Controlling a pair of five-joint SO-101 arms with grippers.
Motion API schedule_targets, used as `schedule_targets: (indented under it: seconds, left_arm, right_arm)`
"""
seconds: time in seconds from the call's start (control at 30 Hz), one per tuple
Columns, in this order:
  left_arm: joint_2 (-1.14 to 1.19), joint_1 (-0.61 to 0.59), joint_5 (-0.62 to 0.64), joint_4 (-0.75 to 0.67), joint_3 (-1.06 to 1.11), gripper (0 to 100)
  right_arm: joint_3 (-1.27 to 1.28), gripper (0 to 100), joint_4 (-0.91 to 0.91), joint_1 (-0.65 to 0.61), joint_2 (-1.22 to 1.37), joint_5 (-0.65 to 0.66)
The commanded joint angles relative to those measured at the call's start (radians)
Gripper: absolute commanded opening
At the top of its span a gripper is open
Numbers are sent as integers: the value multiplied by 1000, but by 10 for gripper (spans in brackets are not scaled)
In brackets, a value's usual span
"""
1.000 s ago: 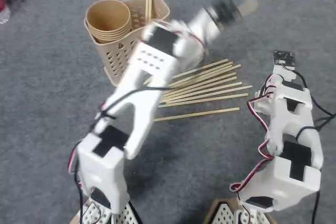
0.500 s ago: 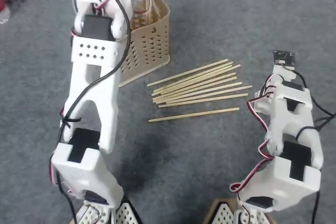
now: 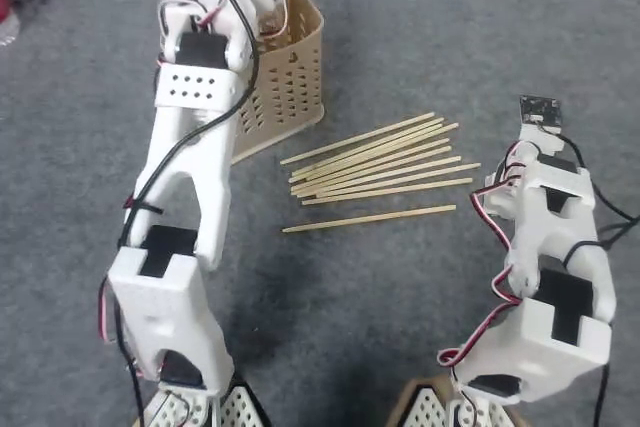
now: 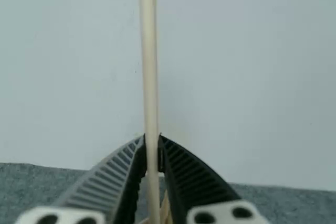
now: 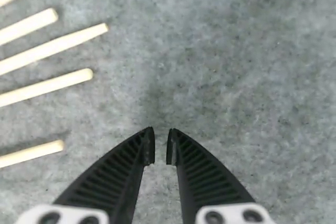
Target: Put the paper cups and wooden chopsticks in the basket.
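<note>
Reaching up over the basket at the far left of the grey desk, the left arm stands nearly straight, its upper part covering the basket's left part. The left hand is clamped on one wooden chopstick, the ribbed black fingers pressed against it on both sides. The stick runs upright between them, seen against the pale wall.

The loose chopsticks lie flat on the desk to the right of the basket, apart from it, fanned roughly side by side. A single stick lies by itself, just nearer to the arms' bases.

The right arm sits folded at the right side, near the fan's right ends. Its right hand hangs over bare grey felt with the tips drawn almost together, only a sliver between them and nothing held. The blunt chopstick ends lie near it.
</note>
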Motion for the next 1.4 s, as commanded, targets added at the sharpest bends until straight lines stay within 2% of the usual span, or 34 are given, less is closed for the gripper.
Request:
schedule_targets:
  seconds: [0.0,0.1,0.23,0.33,0.53,0.67,0.73,0.83,0.9,0.97,1.03,1.23,1.37]
  left_arm:
    - [-12,-3,-12,-23,27,13]
    - [-14,-2,-23,-20,30,21]
    - [-49,0,-206,126,21,148]
    - [-101,12,-198,204,18,156]
    - [-157,8,-204,226,22,155]
    - [-164,52,-210,362,12,155]
    - [-164,106,-293,512,4,156]
    - [-152,239,-531,772,4,156]
    - [-135,319,-678,872,42,156]
    - [-101,370,-767,901,87,156]
    - [-46,390,-804,887,110,157]
    - [150,390,-813,822,108,158]
    - [180,341,-810,813,36,158]
  right_arm:
    - [-2,61,-18,-15,-53,12]
    - [-2,61,-18,-15,-53,12]
    - [-2,61,-18,-15,-53,14]
    - [-2,61,-18,-15,-53,14]
    - [-2,61,-18,-15,-53,14]
    - [-2,61,-18,-13,-53,14]
    - [-2,61,-18,-13,-53,14]
    - [-2,61,-18,-13,-53,14]
    - [-2,61,-18,-13,-53,14]
    - [-2,61,-18,-13,-53,14]
    - [-2,61,-18,-13,-53,14]
    - [-2,61,-16,-10,-53,14]
    - [-2,61,-15,-12,-53,14]
